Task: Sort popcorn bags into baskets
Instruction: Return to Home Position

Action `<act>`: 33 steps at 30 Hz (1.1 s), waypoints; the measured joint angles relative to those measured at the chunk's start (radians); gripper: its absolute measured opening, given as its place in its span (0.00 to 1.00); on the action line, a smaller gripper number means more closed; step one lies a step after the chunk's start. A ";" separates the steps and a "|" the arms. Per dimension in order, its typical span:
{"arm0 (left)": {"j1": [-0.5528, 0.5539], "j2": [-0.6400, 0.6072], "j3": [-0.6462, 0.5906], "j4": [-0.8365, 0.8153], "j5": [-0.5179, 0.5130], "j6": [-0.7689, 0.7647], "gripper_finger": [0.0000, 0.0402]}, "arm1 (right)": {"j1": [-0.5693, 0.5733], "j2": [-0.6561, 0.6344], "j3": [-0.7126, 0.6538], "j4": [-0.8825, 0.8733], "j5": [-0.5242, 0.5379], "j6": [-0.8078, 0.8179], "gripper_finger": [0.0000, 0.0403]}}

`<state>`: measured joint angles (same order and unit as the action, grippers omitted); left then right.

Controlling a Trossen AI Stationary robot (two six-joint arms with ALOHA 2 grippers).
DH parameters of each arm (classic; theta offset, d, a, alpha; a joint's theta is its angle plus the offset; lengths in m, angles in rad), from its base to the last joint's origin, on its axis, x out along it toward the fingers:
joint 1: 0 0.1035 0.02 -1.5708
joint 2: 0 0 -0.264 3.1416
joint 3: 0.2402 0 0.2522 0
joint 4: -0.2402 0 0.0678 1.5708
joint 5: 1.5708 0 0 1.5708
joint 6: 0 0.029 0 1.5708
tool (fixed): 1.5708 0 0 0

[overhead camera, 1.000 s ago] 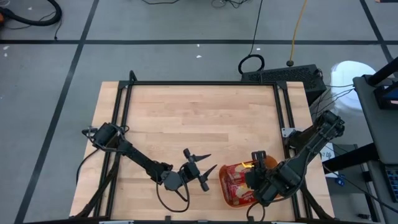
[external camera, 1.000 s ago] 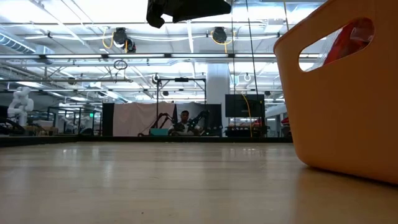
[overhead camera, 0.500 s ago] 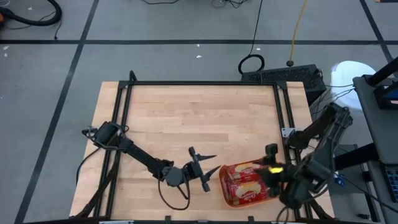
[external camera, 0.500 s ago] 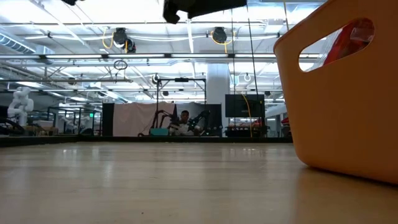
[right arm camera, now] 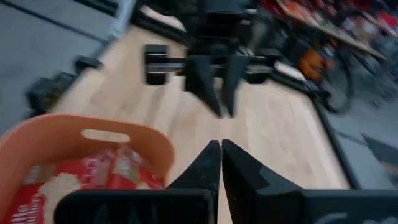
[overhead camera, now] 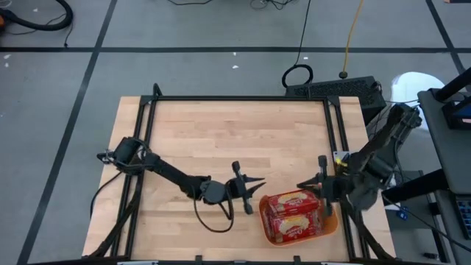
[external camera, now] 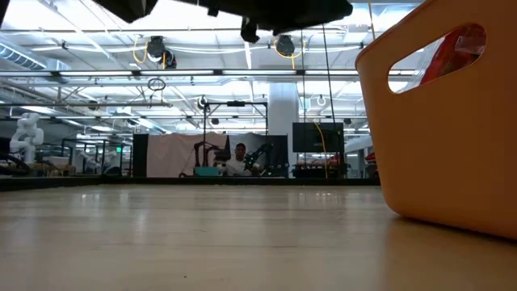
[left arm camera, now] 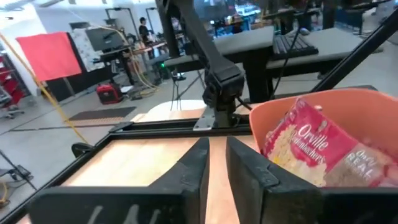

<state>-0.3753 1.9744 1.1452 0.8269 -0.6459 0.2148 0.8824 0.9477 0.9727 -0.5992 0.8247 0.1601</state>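
Popcorn bags (overhead camera: 294, 214) lay piled in the orange basket (overhead camera: 328, 226) near the table's front right corner. The left gripper (overhead camera: 255, 193) hovered just beside the basket, fingers nearly together and empty. The right gripper (overhead camera: 310, 184) hung over the basket's far edge, fingers closed on nothing.

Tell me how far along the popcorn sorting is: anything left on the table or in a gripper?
Done: red popcorn bags lie in the orange basket near the table's front right. In hand: nothing; the left gripper beside the basket holds nothing, its fingers close together, and the right gripper at its far edge is shut and empty. Left: no loose bags visible on the wooden table.
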 joint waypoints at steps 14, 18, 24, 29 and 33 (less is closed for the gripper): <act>0.084 -0.283 -0.279 -0.047 0.182 -0.096 0.10 | -0.161 -0.433 -0.506 0.489 -0.359 -0.300 0.00; 0.075 -0.373 -0.365 -0.033 0.189 -0.097 0.10 | -0.209 -0.522 -0.573 0.510 -0.417 -0.315 0.00; 0.057 -0.470 -0.497 0.008 0.205 -0.101 0.10 | -0.281 -0.640 -0.663 0.531 -0.546 -0.324 0.00; 0.047 -0.500 -0.590 0.057 0.204 -0.132 0.10 | -0.333 -0.693 -0.707 0.539 -0.626 -0.300 0.00; 0.049 -0.515 -0.636 0.068 0.204 -0.146 0.10 | -0.360 -0.710 -0.726 0.537 -0.672 -0.288 0.00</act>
<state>-0.3267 1.4593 0.5088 0.8951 -0.4423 0.0683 0.5225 0.2379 0.2463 -0.0620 0.1524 -0.1276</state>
